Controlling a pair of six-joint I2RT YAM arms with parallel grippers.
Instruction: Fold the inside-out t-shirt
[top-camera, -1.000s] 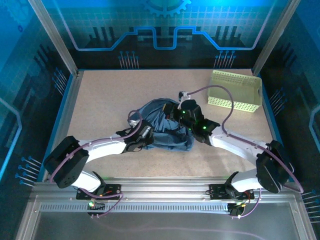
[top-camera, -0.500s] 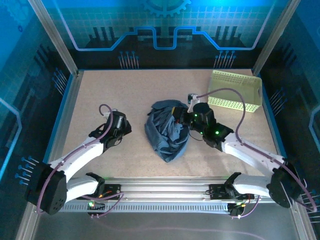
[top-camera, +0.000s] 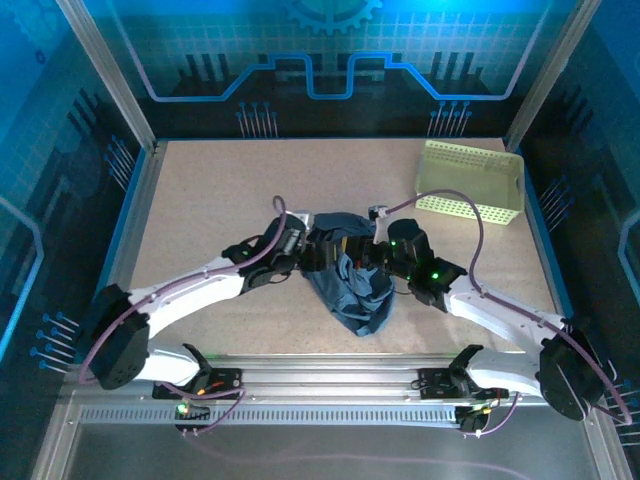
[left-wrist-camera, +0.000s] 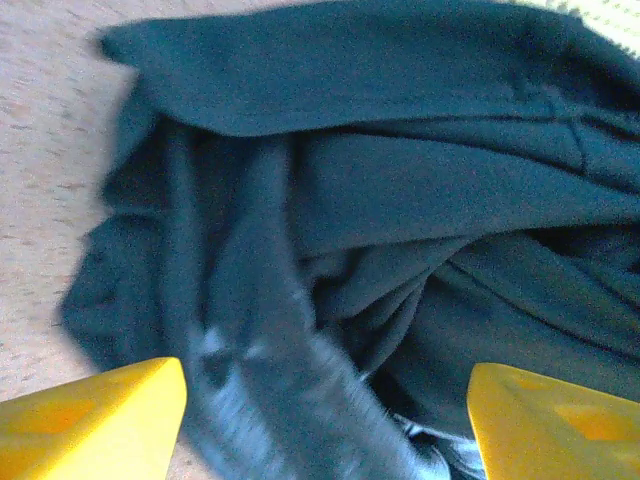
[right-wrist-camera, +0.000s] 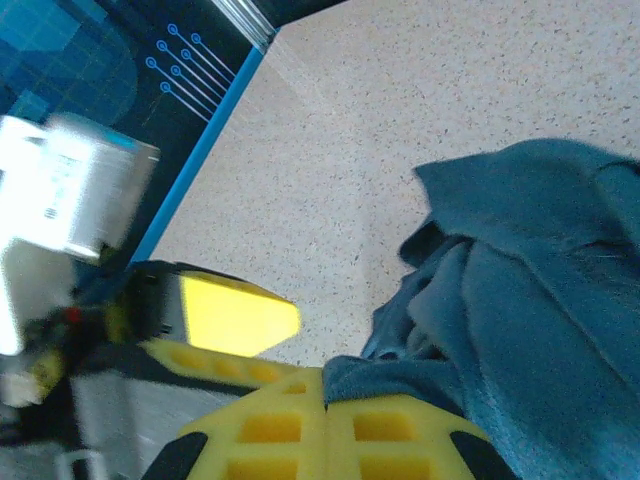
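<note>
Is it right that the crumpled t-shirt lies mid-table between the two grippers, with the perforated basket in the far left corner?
Not quite. The top external view shows the basket in the far right corner, not the left. The rest holds: the t-shirt lies crumpled mid-table between the left gripper and the right gripper.

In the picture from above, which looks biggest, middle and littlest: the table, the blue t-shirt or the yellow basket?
Largest: the table.
Then the bunched-up t-shirt and the basket look about alike in that view, too close to rank.
</note>
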